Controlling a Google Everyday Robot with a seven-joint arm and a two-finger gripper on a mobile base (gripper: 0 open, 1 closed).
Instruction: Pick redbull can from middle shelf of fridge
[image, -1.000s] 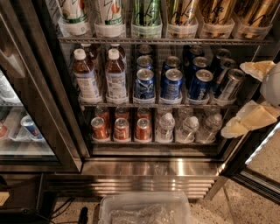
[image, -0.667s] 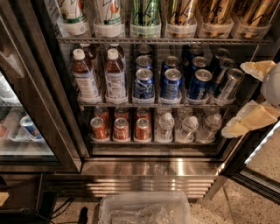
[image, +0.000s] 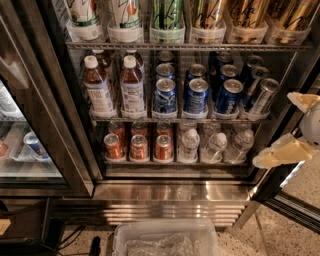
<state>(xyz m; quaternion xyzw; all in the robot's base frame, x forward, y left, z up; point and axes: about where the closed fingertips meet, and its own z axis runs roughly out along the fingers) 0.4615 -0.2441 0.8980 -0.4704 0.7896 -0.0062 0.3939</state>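
Note:
The fridge (image: 165, 192) stands open in front of me. Its middle shelf (image: 175, 118) holds two brown white-capped bottles (image: 97, 90) at the left and rows of dark-blue cans (image: 196, 95). The redbull can (image: 261, 95), slim and silver-blue, leans at the right end of that shelf, with another like it behind. My gripper (image: 290, 127) is at the right edge of the view, outside the fridge, to the right of and a little below the redbull can. Its cream fingers (image: 282, 152) are spread apart and hold nothing.
The top rack holds tall colourful cans (image: 167, 15). The bottom rack holds orange cans (image: 139, 146) and clear bottles (image: 215, 147). A clear plastic bin (image: 165, 240) sits on the floor in front. A second cooler (image: 25, 145) stands at the left. The open door frame (image: 280, 197) is at the lower right.

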